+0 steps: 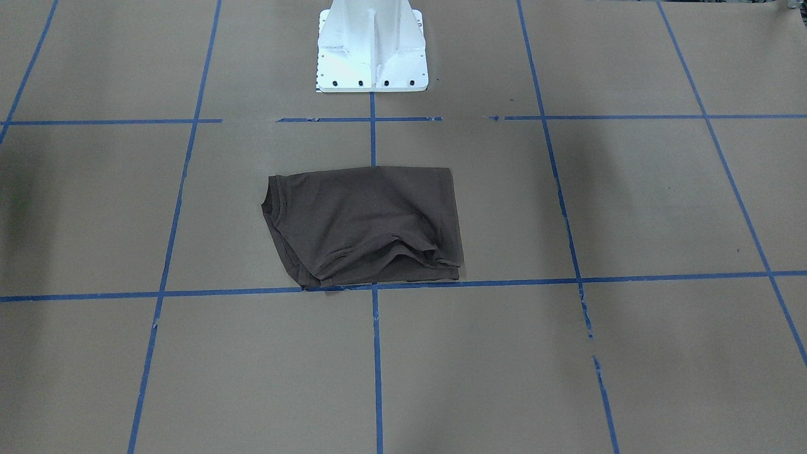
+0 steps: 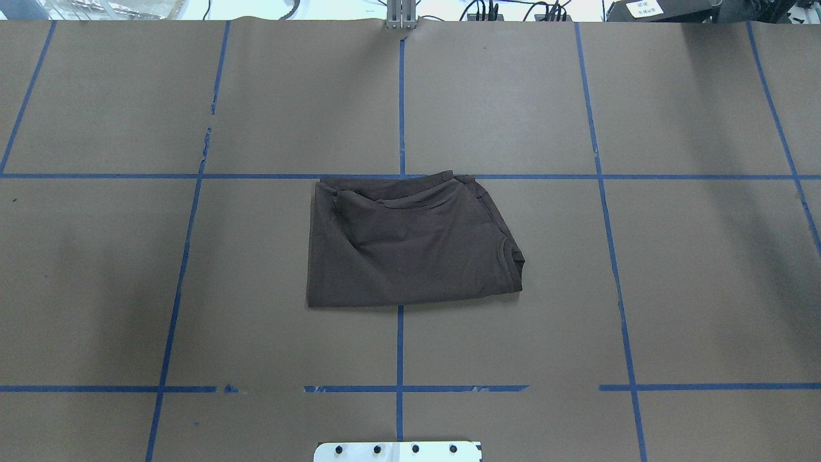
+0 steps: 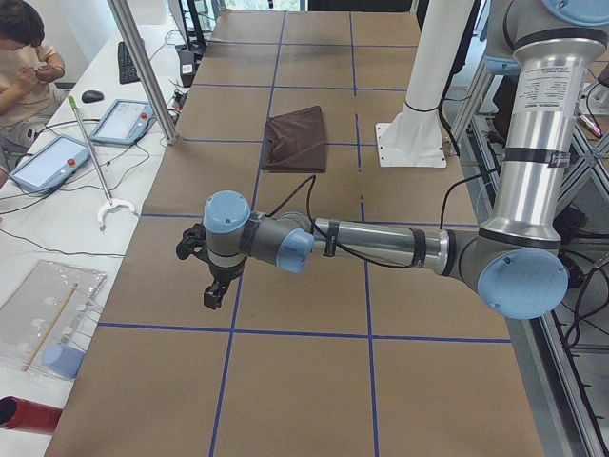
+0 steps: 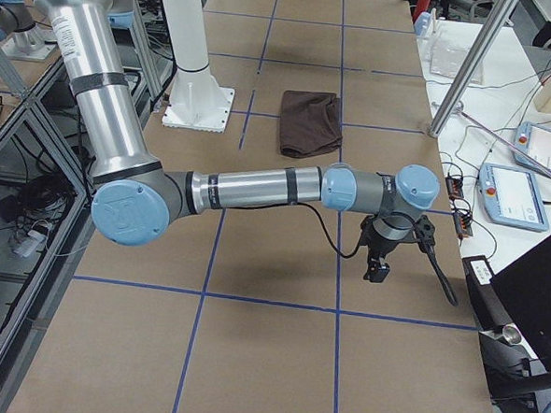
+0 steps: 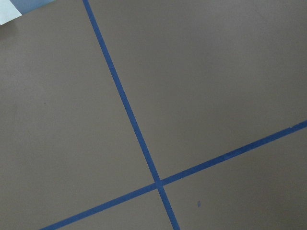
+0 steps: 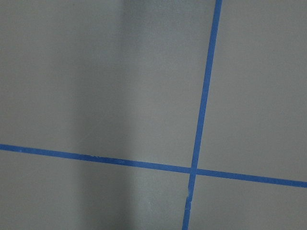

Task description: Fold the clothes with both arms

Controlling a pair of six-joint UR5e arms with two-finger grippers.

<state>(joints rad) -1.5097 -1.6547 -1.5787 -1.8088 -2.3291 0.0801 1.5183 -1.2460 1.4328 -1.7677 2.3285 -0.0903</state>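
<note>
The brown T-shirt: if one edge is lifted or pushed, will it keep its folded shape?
Probably not. The T-shirt is soft cloth with loose wrinkles along one edge, so lifted it would likely droop and unfold. Pushed, its stacked layers would probably bunch up, not slide together.

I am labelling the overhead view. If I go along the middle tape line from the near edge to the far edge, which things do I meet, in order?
white base plate → dark brown T-shirt → grey metal fitting at the far edge
</note>
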